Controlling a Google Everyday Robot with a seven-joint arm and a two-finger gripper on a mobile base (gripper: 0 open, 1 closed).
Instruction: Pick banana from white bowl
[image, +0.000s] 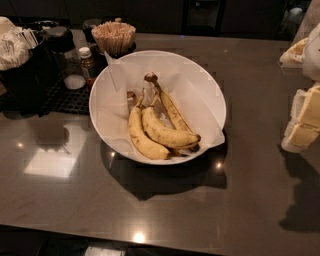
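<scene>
The white bowl (205, 87) is large and round with a creased white paper lining, and stands in the middle of the dark table. Three bananas lie in it. The banana (167, 131) is plump, strongly curved and freckled, with a dark tip pointing right; it lies in the middle of the bunch. A second curved banana (141, 136) lies to its left. A longer, straighter banana (173, 111) with a thick dark knobbed stem lies behind it. My gripper (304, 117) shows as cream-coloured parts at the right edge of the view, well to the right of the bowl, and holds nothing that I can see.
Behind the bowl at the left stand a cup of wooden stir sticks (114, 36), a small brown bottle (87, 61), a dark-lidded jar (61, 39) and a black holder with packets (20, 60) on a black mat. The table's front edge (150, 237) runs along the bottom.
</scene>
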